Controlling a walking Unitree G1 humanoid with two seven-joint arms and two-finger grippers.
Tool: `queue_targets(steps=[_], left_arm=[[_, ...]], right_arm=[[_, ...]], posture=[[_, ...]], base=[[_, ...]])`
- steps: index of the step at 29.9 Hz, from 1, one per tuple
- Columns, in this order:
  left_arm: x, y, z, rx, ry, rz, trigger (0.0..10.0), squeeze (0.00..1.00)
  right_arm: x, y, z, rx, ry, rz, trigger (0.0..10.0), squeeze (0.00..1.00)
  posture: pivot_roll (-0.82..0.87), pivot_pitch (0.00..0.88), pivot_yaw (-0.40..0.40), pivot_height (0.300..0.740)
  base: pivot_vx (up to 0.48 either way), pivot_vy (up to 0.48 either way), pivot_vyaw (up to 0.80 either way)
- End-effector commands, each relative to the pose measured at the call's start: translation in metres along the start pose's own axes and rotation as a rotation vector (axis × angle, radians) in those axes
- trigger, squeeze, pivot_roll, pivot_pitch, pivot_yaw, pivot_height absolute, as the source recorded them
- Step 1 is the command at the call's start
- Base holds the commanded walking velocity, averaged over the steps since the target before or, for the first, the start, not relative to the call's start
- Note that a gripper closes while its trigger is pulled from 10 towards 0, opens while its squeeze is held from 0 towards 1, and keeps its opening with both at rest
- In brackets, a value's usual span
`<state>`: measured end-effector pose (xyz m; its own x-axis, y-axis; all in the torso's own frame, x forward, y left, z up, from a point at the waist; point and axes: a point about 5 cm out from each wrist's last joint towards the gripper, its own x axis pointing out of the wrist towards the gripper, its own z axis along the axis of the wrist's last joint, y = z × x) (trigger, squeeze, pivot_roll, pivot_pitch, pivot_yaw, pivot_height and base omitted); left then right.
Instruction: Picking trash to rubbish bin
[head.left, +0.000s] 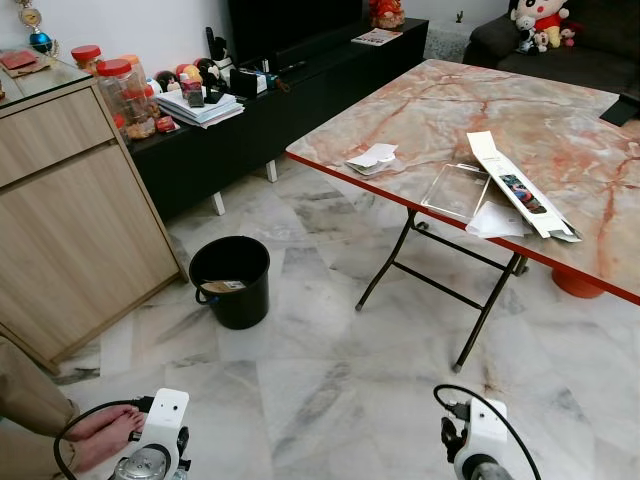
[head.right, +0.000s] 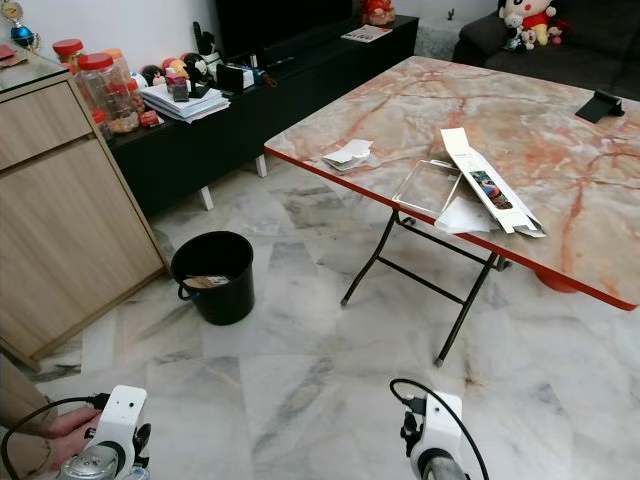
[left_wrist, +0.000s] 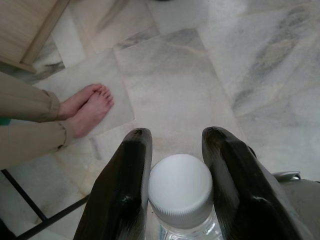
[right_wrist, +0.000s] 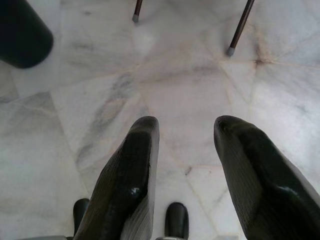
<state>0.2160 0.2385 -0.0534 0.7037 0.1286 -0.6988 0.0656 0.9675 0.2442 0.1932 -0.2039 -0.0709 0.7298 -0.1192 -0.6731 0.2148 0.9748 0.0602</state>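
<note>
Bottle (left_wrist: 180, 196) with white cap squeezed between left gripper (left_wrist: 177, 150) fingers, held high over floor. Right gripper (right_wrist: 186, 131) fingers spread wide, nothing held. Black bin (head.left: 231, 281) seen ahead beside table (head.left: 440, 100), something already inside. Bottle not yet dropped in. Papers (head.left: 373, 159) and flat box (head.left: 518, 186) left on table. No writing can be read.

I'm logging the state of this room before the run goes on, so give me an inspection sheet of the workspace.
Surface: marble-tile floor, table.
Job's things: black bin with trash inside; clear bottle, white cap, in the left claw.
Clutter: papers, clear tray and long carton on the table.
Claws: left shut on the bottle; right claw open above the floor.
Cables: black loops at both wrists.
Surroundings: wooden cabinet, a person's bare foot.
</note>
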Motion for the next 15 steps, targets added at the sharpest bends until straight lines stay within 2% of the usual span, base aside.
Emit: queue_targets(steps=[1, 3, 5, 6, 9, 12, 13, 14, 15], left_arm=[[0.001, 0.002, 0.004, 0.002, -0.016, 0.004, 10.0, 0.0], [0.0, -0.004, 0.001, -0.027, -0.004, -0.005, 10.0, 0.0], [0.001, -0.004, -0.001, -0.036, 0.016, 0.002, 10.0, 0.0], [0.002, -0.002, 0.003, -0.103, 0.008, 0.026, 10.0, 0.0], [0.002, -0.001, 0.007, -0.125, -0.014, 0.03, 10.0, 0.0], [0.003, -0.002, 0.011, -0.11, -0.035, 0.022, 10.0, 0.0], [0.002, -0.005, 0.009, -0.056, -0.032, -0.005, 10.0, 0.0], [0.003, -0.009, 0.008, 0.001, -0.005, -0.029, 10.0, 0.0], [0.004, -0.009, 0.013, 0.012, -0.014, -0.033, 10.0, 0.0]], right_arm=[[0.001, 0.0, 0.006, -0.006, -0.025, 0.002, 10.0, 0.0], [0.002, -0.001, 0.01, 0.016, -0.055, -0.016, 10.0, 0.0], [0.004, -0.003, 0.016, 0.083, -0.078, -0.043, 10.0, 0.0], [0.004, 0.001, 0.016, 0.097, -0.083, -0.014, 10.0, 0.0], [0.003, 0.0, 0.015, 0.101, -0.087, -0.022, 10.0, 0.0], [0.003, -0.003, 0.015, 0.114, -0.096, -0.055, 10.0, 0.0], [0.001, -0.002, 0.01, 0.07, -0.072, -0.041, 10.0, 0.0], [0.001, -0.002, 0.009, -0.015, -0.048, -0.006, 10.0, 0.0], [0.003, -0.006, 0.013, -0.036, -0.048, -0.025, 10.0, 0.0]], posture=[[0.15, 0.0, 0.03, 0.74], [0.13, 0.0, 0.045, 0.74], [0.14, 0.0, 0.044, 0.74], [0.15, 0.0, 0.037, 0.74], [0.17, 0.0, 0.04, 0.74], [0.17, 0.0, 0.04, 0.74], [0.15, 0.0, 0.01, 0.74], [0.13, 0.0, 0.048, 0.74], [0.1, 0.0, 0.044, 0.74]], base=[[0.0, 0.0, 0.0], [0.0, 0.0, 0.0], [0.0, 0.0, 0.0], [0.0, 0.0, 0.0], [0.0, 0.0, 0.0], [0.0, 0.0, 0.0], [0.0, 0.0, 0.0], [0.0, 0.0, 0.0], [0.0, 0.0, 0.0]])
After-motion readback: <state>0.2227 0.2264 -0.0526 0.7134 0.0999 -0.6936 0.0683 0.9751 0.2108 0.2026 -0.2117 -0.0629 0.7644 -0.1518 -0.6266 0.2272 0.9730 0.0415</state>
